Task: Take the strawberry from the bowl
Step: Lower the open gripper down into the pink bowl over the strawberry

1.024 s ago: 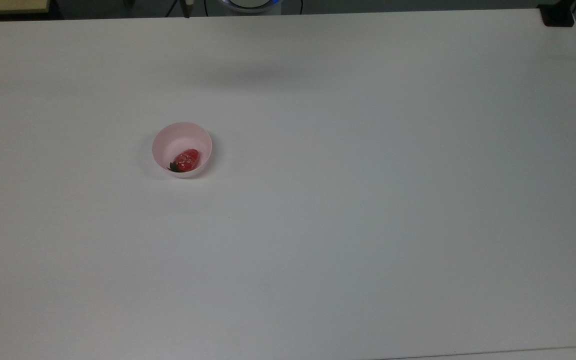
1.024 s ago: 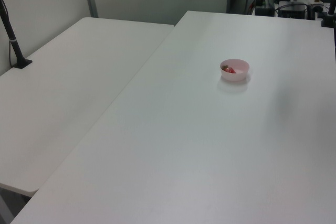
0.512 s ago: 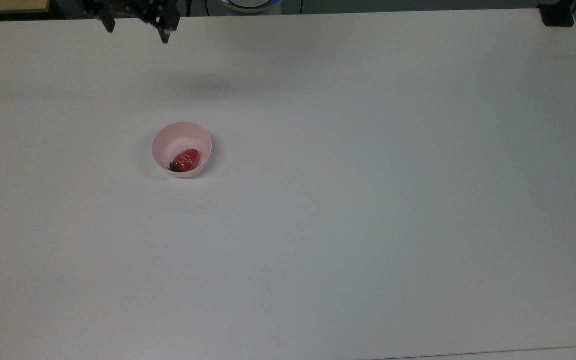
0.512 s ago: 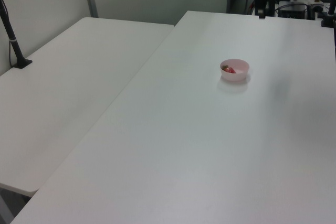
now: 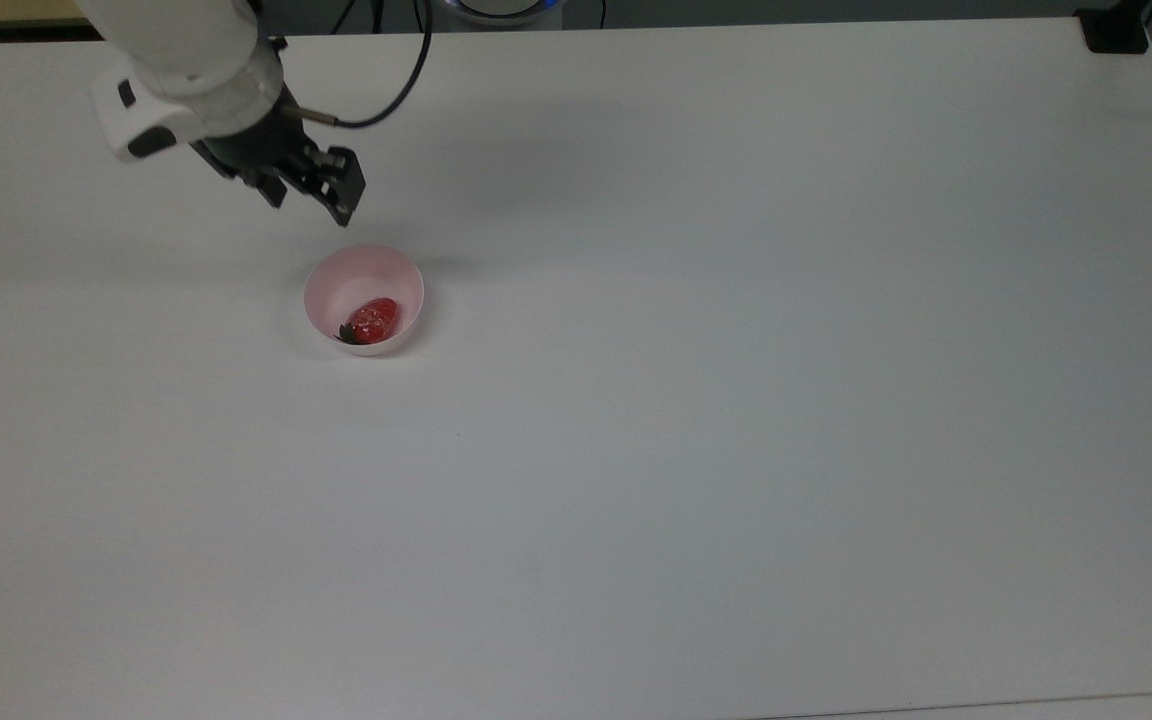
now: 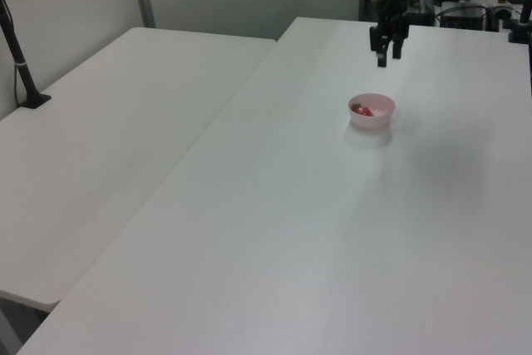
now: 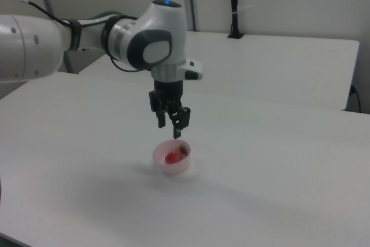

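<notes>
A small pale pink bowl point(image 5: 364, 298) point(image 6: 371, 110) point(image 7: 171, 158) stands on the white table point(image 5: 736, 400). Inside it lies a glossy red strawberry point(image 5: 373, 319) point(image 6: 362, 110) point(image 7: 172, 156) with a dark green cap. My gripper point(image 5: 308, 203) point(image 6: 387, 55) point(image 7: 170, 124) hangs in the air above the bowl, pointing down, up and to the left of it in the top view. Its two black fingers stand apart, open, with nothing between them.
A second white table point(image 6: 108, 147) adjoins on the left view's left, with a black post point(image 6: 18, 56) clamped to it. The same black post point(image 7: 234, 4) stands on the far table in the right view. A black clamp point(image 5: 1114, 30) sits at the top view's upper right corner.
My arm has swung in from the table's far edge and come down, bringing the open gripper close above the bowl. The bowl and strawberry have not moved.
</notes>
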Robot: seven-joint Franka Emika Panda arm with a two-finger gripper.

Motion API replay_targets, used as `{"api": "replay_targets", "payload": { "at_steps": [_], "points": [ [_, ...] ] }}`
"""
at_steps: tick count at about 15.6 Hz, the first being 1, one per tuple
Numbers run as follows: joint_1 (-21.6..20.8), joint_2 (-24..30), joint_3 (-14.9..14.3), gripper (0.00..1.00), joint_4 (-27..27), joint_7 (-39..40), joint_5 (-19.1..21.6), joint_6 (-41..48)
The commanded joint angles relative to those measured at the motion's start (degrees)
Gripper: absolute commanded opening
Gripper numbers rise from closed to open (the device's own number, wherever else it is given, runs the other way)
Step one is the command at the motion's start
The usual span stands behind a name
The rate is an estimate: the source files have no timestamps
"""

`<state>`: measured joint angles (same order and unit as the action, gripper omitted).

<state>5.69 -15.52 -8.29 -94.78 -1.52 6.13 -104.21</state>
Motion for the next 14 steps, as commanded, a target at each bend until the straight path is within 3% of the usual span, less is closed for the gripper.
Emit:
{"api": "replay_targets", "payload": {
  "at_steps": [1, 5, 7, 10, 14],
  "points": [
    [-0.76, -4.60, 0.29, 0.81, 1.01, -1.20, 1.52, -5.90],
    [-1.99, -8.12, 0.47, 0.80, 1.27, -2.87, 1.69, -9.08],
    [-2.78, -8.48, 0.55, 0.77, 1.09, -2.96, 1.69, -9.26],
    [-2.87, -9.35, 0.55, 0.66, 1.01, -2.96, 1.69, -9.26],
    [-2.96, -10.06, 0.55, 0.65, 0.92, -2.78, 1.69, -9.35]
  ]
}}
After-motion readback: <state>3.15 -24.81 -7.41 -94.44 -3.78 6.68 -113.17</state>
